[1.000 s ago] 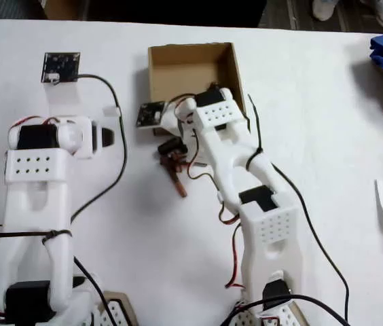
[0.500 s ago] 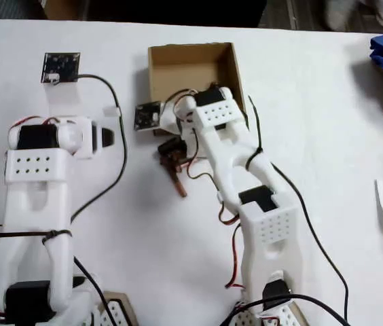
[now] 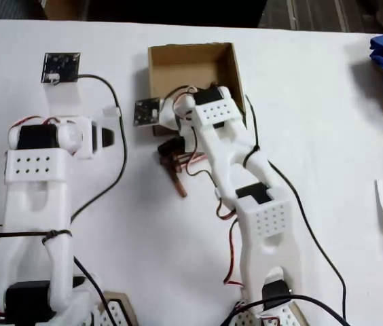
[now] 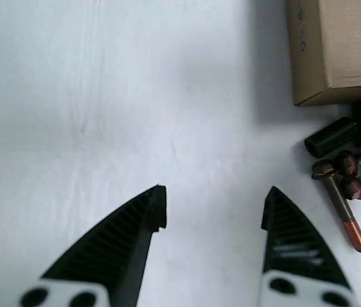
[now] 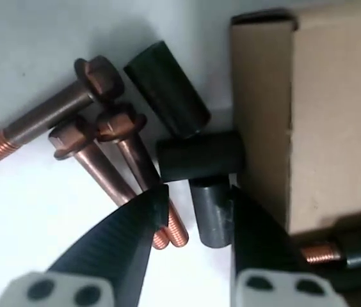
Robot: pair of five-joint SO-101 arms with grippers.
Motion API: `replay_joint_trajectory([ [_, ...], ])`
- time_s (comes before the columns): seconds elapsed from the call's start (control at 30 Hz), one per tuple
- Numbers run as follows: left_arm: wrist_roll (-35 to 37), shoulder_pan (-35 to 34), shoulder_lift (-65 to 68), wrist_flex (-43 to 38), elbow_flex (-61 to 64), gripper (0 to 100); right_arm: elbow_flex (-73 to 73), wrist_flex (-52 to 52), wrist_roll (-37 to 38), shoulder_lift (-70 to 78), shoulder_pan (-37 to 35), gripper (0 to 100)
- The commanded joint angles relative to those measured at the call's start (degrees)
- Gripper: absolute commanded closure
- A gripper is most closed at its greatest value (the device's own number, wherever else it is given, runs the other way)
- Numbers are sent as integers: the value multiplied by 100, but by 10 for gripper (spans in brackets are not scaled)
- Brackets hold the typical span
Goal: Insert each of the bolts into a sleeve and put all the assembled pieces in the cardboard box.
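Right gripper (image 5: 198,195) is open, jaws straddling one black sleeve (image 5: 211,217) but not clamped on it; looks lined up for a pick. Tight spot: two more sleeves (image 5: 200,157) and three copper bolts (image 5: 97,165) crowd it, and the cardboard box (image 5: 334,115) wall is just beside. Left gripper (image 4: 212,198) is open over the bare table (image 4: 104,96), well clear.

small blue print on cardboard box (image 4: 340,45), too small to read
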Motion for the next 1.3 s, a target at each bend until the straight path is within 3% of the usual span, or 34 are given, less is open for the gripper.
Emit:
replay_joint_trajectory([
  [0.0,-44,-62,-79,0,-101,744,-88,-57,18,13,101,861],
  [0.43,-44,-62,-79,0,-110,744,-132,22,9,541,391,862],
  [0.6,-44,-62,-79,0,-110,744,-132,321,9,558,374,986],
  [0.9,-44,-62,-79,0,-110,744,-132,1455,0,541,259,950],
  [1.1,-44,-62,-79,0,-110,744,-132,1499,0,558,303,943],
  [1.27,-44,-62,-79,-9,-110,744,-141,1367,-70,576,295,818],
])
